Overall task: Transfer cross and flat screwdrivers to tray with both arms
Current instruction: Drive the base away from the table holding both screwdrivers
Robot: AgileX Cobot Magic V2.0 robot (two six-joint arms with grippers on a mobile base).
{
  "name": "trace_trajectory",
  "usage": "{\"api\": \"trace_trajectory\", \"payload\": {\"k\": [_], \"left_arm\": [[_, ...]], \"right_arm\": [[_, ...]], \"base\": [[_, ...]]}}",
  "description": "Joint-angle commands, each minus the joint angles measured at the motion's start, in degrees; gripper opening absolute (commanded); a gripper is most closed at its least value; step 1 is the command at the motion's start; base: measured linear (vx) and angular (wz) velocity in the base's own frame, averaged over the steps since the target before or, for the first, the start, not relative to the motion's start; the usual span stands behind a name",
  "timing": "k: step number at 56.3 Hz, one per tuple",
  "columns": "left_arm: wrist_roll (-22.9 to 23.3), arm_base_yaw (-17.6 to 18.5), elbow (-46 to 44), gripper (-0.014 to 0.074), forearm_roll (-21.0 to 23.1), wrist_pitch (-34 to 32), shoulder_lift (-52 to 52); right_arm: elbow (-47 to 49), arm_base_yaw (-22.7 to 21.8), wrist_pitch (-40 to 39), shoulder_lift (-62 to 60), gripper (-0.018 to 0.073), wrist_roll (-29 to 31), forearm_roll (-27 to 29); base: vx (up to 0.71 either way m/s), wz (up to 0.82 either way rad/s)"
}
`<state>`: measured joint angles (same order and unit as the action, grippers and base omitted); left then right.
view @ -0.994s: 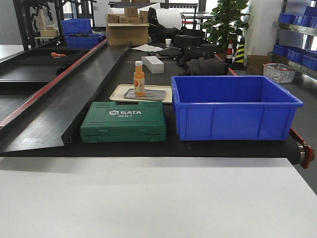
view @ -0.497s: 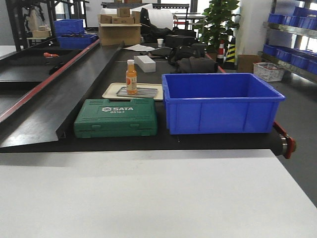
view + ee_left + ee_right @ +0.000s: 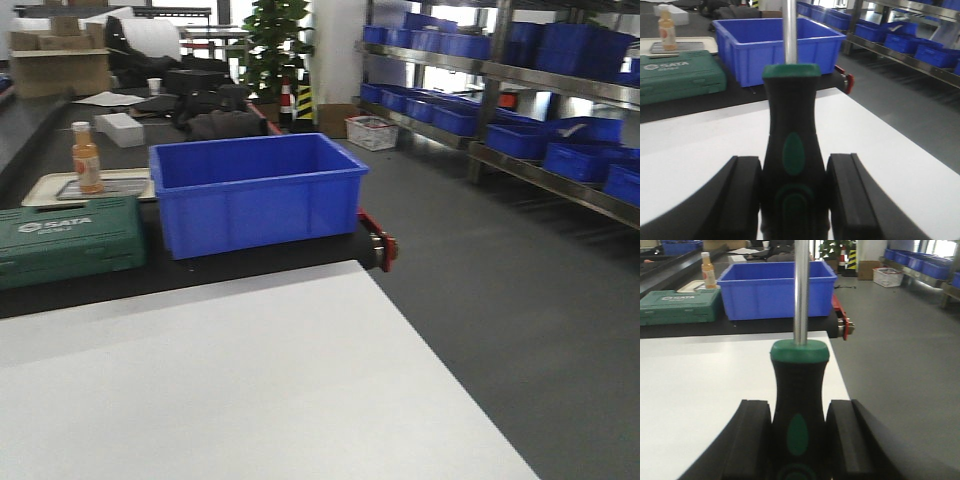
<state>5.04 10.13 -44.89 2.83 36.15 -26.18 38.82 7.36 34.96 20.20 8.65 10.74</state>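
Observation:
My left gripper [image 3: 794, 165] is shut on a green-and-black screwdriver [image 3: 792, 115], whose metal shaft points away over the white table. My right gripper [image 3: 799, 407] is shut on a second green-and-black screwdriver [image 3: 799, 375], held the same way near the table's right edge. The grey metal tray [image 3: 120, 186] lies on a cream tray at the far left, with an orange bottle [image 3: 85, 158] standing on it. The grey tray also shows in the left wrist view [image 3: 687, 46]. Neither gripper shows in the front view.
A deep blue bin [image 3: 255, 190] and a green SATA case [image 3: 65, 238] sit on the black bench behind the white table [image 3: 250, 380]. The table's right edge drops to grey floor [image 3: 500, 290]. Shelves of blue bins [image 3: 530, 120] stand at right.
The front view has swung to the right: the bin, green case and tray have slid left in the picture, and the floor and shelves have come into view.

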Motion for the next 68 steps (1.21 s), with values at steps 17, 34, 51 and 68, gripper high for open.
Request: {"api": "trace_trajectory", "payload": {"k": [17, 34, 51, 68], "left_arm": [[0.2, 0.1, -1.3, 0.0003, 0.4, -5.4, -0.3], [0.2, 0.1, -1.3, 0.0003, 0.4, -5.4, -0.3], [0.2, 0.1, -1.3, 0.0003, 0.4, -5.4, -0.3], [0.2, 0.1, -1.3, 0.0003, 0.4, -5.4, -0.3]], "right_arm": [[1.6, -0.1, -5.7, 0.6, -0.0008, 0.0, 0.3], [1.6, -0.1, -5.7, 0.6, -0.0008, 0.0, 0.3], [1.6, -0.1, -5.6, 0.6, -0.0008, 0.0, 0.3], [1.6, -0.1, -5.6, 0.6, -0.0008, 0.0, 0.3]], "base": [[-0.17, -0.65], [-0.16, -0.62], [-0.13, -0.56], [-0.05, -0.5]]}}
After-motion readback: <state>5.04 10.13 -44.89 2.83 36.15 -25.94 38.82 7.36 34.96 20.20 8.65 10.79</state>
